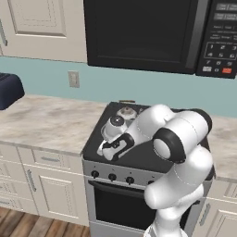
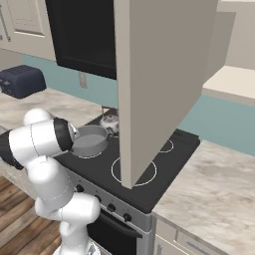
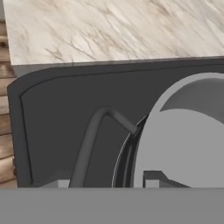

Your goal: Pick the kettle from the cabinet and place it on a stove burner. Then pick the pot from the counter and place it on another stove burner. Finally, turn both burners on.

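The wide grey pot (image 2: 89, 140) sits on the front left burner of the black cooktop (image 2: 149, 196). In the hand view the pot (image 3: 188, 144) is on the right, its loop handle (image 3: 92, 140) arching down toward me. My gripper (image 3: 107, 181) is open right above that handle and rim, fingertips (image 3: 153, 177) spread wide. In the left base view the gripper (image 1: 102, 150) hangs low over the stove's front left. The silver kettle (image 2: 109, 121) stands on the rear left burner behind the pot; the kettle (image 1: 126, 112) also shows past my arm.
An open beige cabinet door (image 2: 159, 84) hangs over the stove's right half. A large burner circle (image 2: 133, 171) at the front right is bare. A dark toaster (image 2: 22, 80) stands on the marbled counter (image 1: 46, 122) to the left. Knobs (image 1: 112, 177) line the stove front.
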